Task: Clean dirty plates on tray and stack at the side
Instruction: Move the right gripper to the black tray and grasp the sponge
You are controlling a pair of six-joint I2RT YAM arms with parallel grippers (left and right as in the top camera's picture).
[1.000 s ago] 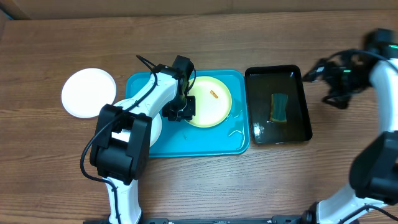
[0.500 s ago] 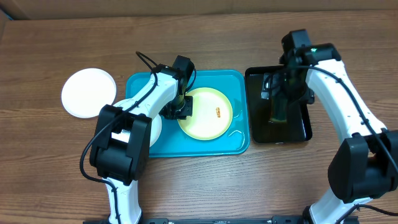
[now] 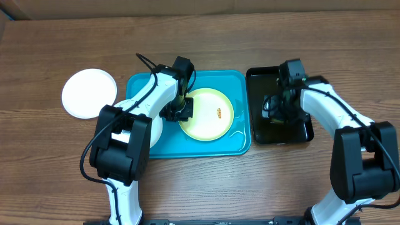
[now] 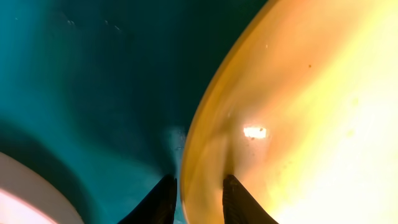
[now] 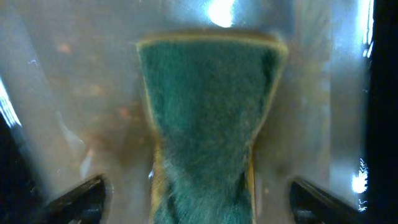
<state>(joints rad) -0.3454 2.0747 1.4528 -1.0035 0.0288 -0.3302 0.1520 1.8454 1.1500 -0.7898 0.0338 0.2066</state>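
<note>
Wood-topped table (image 3: 50,37) first: at 9 o'clock of the turquoise tray (image 3: 140,84) one white plate (image 3: 89,92) lies alone, right beside the left arm. A second white plate (image 4: 18,205) sits at the tray's 9 o'clock end, mostly hidden under the left arm.

The left gripper (image 3: 181,112) is pinching the yellow-green plate (image 3: 206,114) at that plate's 9 o'clock rim; the wrist view shows one fingertip (image 4: 163,202) outside the rim and the other inside. Compared with a second ago, this plate has been drawn toward the tray's 6 o'clock side and turned. Its orange smear (image 3: 219,113) now sits toward 3 o'clock of the plate's centre rather than near 12. The plate is still on the tray and still dirty.

The bigger change is at 3 o'clock. A second ago the right arm was far out at the table's edge. Now the right gripper (image 3: 281,109) is low inside the black tray (image 3: 300,134), directly over the green sponge (image 5: 205,124). Its fingers (image 5: 81,199) are spread wide on either side of the sponge and have not closed on it.

For the task, I judge that wiping has not begun. One arm steadies the plate while the other is about to fetch the sponge. The grasp looks well centred.
</note>
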